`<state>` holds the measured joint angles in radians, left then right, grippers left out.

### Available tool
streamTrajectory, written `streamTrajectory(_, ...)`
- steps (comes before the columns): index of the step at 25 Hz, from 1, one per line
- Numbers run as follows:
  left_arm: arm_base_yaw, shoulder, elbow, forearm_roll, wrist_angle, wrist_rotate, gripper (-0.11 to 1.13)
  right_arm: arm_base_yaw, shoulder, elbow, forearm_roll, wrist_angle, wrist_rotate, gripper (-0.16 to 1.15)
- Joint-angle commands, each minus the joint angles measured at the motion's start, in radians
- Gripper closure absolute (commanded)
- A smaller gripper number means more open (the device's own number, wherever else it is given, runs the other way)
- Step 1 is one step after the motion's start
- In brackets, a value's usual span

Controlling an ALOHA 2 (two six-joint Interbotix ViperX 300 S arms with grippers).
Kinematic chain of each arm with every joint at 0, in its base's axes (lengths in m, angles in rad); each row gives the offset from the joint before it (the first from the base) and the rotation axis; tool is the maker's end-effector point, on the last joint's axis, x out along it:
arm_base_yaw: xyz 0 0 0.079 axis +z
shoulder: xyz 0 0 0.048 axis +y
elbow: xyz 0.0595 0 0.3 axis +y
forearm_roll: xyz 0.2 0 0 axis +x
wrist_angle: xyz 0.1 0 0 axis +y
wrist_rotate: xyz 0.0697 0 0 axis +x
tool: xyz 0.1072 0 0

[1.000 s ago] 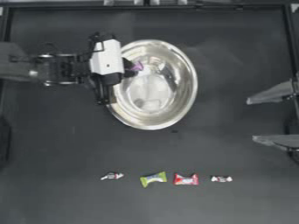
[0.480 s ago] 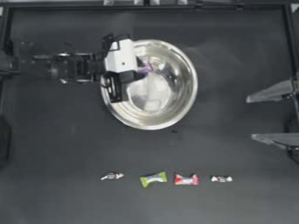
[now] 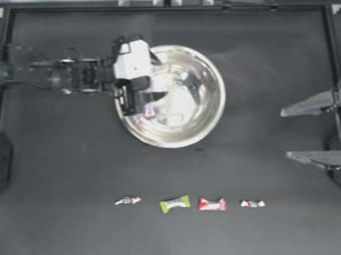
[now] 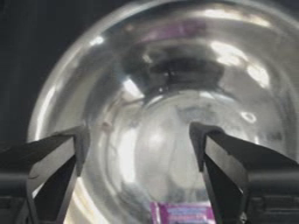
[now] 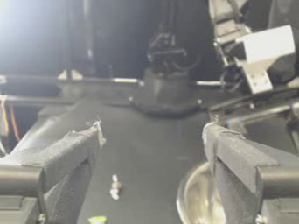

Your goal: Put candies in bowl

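Observation:
The silver bowl (image 3: 193,99) sits behind the table's middle. My left gripper (image 3: 142,105) hangs over its left rim, jaws open. The purple candy (image 3: 150,110) lies loose inside the bowl on its left wall, just below the fingertips. In the left wrist view the purple candy (image 4: 181,213) shows low between the spread jaws of my left gripper (image 4: 140,175), touching neither, with the bowl (image 4: 175,65) behind it. Along the near side of the table lie a white-and-dark candy (image 3: 128,200), a lime green candy (image 3: 174,203), a red candy (image 3: 212,204) and another white-and-dark candy (image 3: 252,203).
My right gripper (image 3: 301,132) is parked at the right edge, open and holding nothing. From its wrist view I see the bowl's rim (image 5: 192,197), a white-and-dark candy (image 5: 116,187) and the left arm (image 5: 262,52) farther off.
The left gripper has swung over the bowl's left rim and opened. The purple candy has left its jaws and now lies inside the bowl. The right arm is unmoved.

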<state>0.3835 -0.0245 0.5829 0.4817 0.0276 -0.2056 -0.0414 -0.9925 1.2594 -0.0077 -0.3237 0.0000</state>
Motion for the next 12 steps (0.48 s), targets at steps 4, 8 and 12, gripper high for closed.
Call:
streamTrajectory(4, -0.086, -0.305, 0.095, -0.055, -0.006, -0.002, 0.06, -0.008, 0.003, -0.008, 0.028, 0.005, -0.002, 0.00)
streamTrajectory(8, -0.173, -0.469, 0.176, -0.091, -0.006, 0.000, 0.06, -0.009, -0.002, -0.011, 0.031, 0.043, -0.002, 0.00)
streamTrajectory(12, -0.247, -0.627, 0.276, -0.117, -0.011, -0.002, 0.06, -0.018, -0.021, -0.015, 0.038, 0.095, -0.002, 0.00)
